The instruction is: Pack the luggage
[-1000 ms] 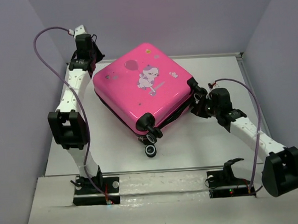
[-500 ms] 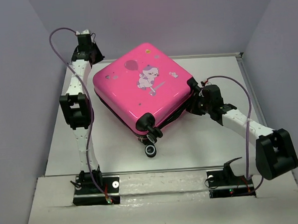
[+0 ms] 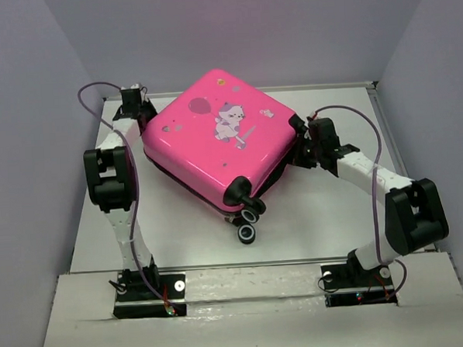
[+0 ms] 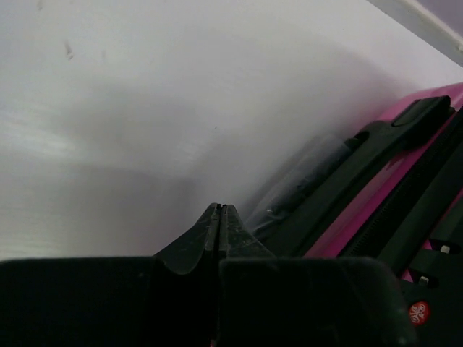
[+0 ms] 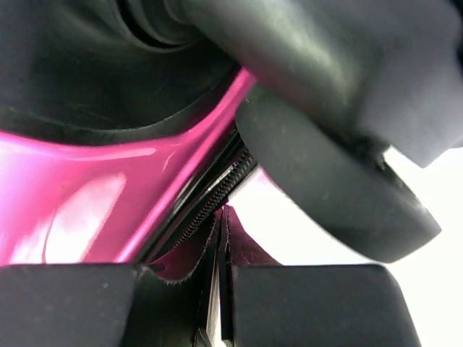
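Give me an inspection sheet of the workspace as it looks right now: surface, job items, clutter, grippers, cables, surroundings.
Surface: white table, nothing spilled.
Job's things: pink luggage lies print side up, set diagonally, lid down; wheels point toward the arm bases. Whether it is zipped cannot be told.
Clutter: nothing seen.
Grippers: left gripper jaws shut, beside the case's left corner; right gripper jaws shut, at the zipper seam beside a wheel. Neither visibly holds anything.
Cables: left arm's cable and right arm's cable, both purple, loop free of the case.
Surroundings: plain pale walls on three sides.
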Tool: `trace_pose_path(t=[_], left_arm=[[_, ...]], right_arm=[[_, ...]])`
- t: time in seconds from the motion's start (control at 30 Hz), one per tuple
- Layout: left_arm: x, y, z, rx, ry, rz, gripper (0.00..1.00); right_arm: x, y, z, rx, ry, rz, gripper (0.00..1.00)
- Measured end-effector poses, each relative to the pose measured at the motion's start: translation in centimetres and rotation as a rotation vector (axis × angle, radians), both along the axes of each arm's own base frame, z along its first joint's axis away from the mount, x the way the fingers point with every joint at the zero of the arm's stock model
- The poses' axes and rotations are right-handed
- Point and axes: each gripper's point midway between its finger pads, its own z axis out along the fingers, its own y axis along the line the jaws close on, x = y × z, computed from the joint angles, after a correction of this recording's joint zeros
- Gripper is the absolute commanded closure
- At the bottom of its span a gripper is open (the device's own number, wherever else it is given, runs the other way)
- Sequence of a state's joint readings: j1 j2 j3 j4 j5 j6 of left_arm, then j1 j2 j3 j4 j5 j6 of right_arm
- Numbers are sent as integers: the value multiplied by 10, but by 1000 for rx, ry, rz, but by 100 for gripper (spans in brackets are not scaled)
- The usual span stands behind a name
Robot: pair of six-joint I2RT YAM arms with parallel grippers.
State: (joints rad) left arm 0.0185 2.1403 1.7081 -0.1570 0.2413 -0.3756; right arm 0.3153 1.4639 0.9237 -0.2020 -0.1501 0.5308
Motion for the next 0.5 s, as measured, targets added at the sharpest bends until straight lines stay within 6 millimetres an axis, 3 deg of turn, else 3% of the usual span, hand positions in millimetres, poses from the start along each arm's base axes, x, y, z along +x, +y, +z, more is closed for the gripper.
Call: trace_pose_path(t=[0.13,0.33,0.37,0.47,0.5], left_arm=[[-57,16,0,-20,23,67,92],[-148,17,-5,-5,55,102,92],[-171,13,-5,6,60,97,92],[-213,2,-5,63,54,78,91],[-227,-4,-6,79,56,62,91]], right_arm=[[29,-1,3,-27,5,-13,93],[88,-4,9,-80,12,-20,86],[98,-3,10,-86,14,-15,79],[143,4,17,-89,-12,-4,66],[159,8,21,-85,-24,1,54]])
